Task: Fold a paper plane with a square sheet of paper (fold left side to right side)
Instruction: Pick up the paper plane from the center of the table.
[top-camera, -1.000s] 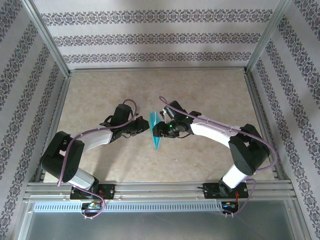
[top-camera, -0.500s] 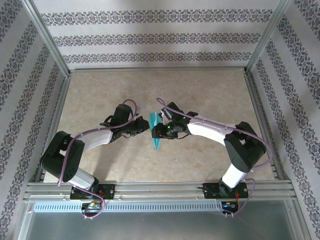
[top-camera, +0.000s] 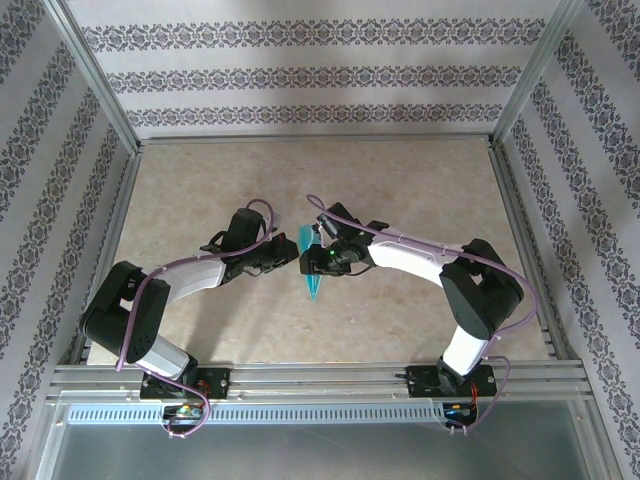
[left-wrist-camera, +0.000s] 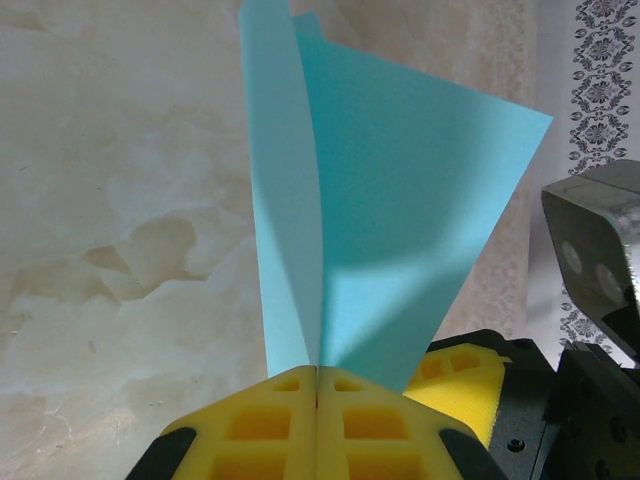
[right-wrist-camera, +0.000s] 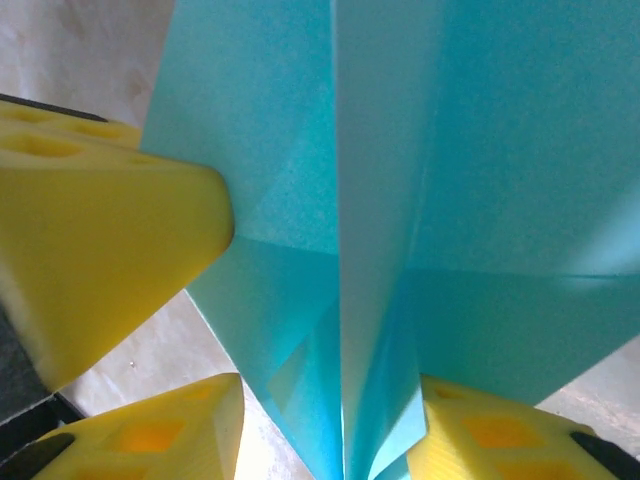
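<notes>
Tabletop (top-camera: 200, 180) wide around paper plane (top-camera: 313, 280) (left fingers (left-wrist-camera: 260, 425) pinch its edge).

The left gripper (top-camera: 288, 258) and right gripper (top-camera: 308, 263) meet tip to tip over the middle of the table (top-camera: 420, 180) with the paper plane (top-camera: 314, 283) between them, blocking passage there, while the table lies open beyond and beside them up to the patterned walls (top-camera: 300, 75).

A: What's around the work area?
B: I see a beige marbled table top (top-camera: 200, 190), striped floral wallpaper (top-camera: 320, 75) on three sides, aluminium posts (top-camera: 93, 75) at the back corners.
A: Near edge?
B: Aluminium rails (top-camera: 320, 378), then a slotted white strip (top-camera: 300, 412).
</notes>
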